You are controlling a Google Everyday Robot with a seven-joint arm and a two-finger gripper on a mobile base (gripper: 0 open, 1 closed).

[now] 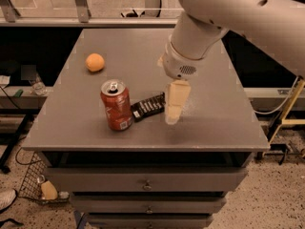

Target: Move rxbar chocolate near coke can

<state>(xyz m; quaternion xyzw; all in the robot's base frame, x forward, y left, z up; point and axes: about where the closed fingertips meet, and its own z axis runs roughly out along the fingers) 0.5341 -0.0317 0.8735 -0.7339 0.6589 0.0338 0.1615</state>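
A round orange fruit (95, 62) sat on the far left of the flat grey metal table (214, 123), well apart from the rest. Nearer, a red cylindrical coke can (116, 106) with a silver top stood upright. Just right of it, close against its base, lay the flat black rxbar chocolate (147, 107). The pale cream gripper (172, 114) pointed down at the bar's right end. How far open it stood, and whether it held the bar, could not be told.

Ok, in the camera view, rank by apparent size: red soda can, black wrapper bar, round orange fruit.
Red coke can
Black rxbar chocolate
Orange fruit, smallest, though farther back, so unsure.
The gripper is at the bar's right end.
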